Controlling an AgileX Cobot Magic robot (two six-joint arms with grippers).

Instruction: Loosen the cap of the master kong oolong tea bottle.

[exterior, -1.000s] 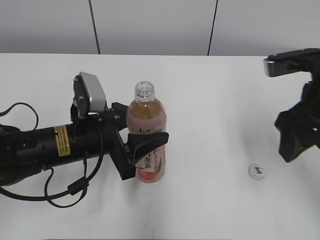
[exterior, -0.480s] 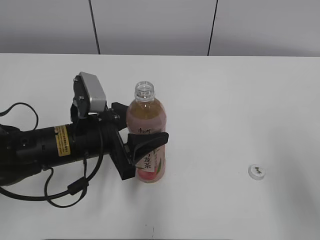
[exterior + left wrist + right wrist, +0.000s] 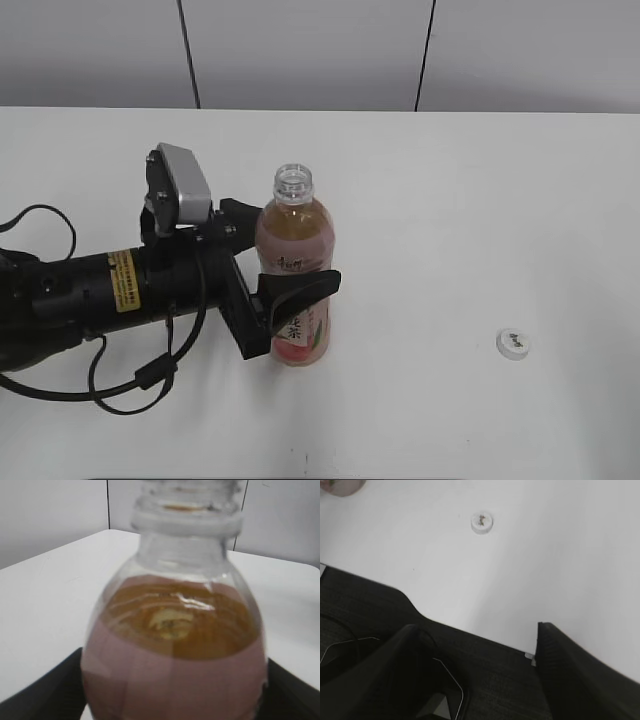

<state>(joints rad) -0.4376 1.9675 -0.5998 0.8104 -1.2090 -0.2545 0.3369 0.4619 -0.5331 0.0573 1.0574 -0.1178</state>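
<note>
The master kong oolong tea bottle (image 3: pixel 294 270) stands upright left of the table's middle, its threaded neck open and capless. My left gripper (image 3: pixel 285 262) reaches in from the left, one finger in front of the pink label and one behind, opening around the bottle. The left wrist view is filled by the bottle (image 3: pixel 175 645), with dark fingers at both lower corners. The white cap (image 3: pixel 514 343) lies flat on the table at the right, far from the bottle. It also shows in the right wrist view (image 3: pixel 482 521). My right gripper (image 3: pixel 480 680) is open and empty, out of the exterior view.
The white table (image 3: pixel 450 200) carries only the bottle and cap. The left arm and its cables (image 3: pixel 100 290) lie across the left side. In the right wrist view a dark surface (image 3: pixel 485 670) lies below the table's near edge, under the right fingers.
The right gripper left the exterior view at the right edge. The bottle's top shifted slightly right, and the left gripper's near finger moved a little toward the camera.
</note>
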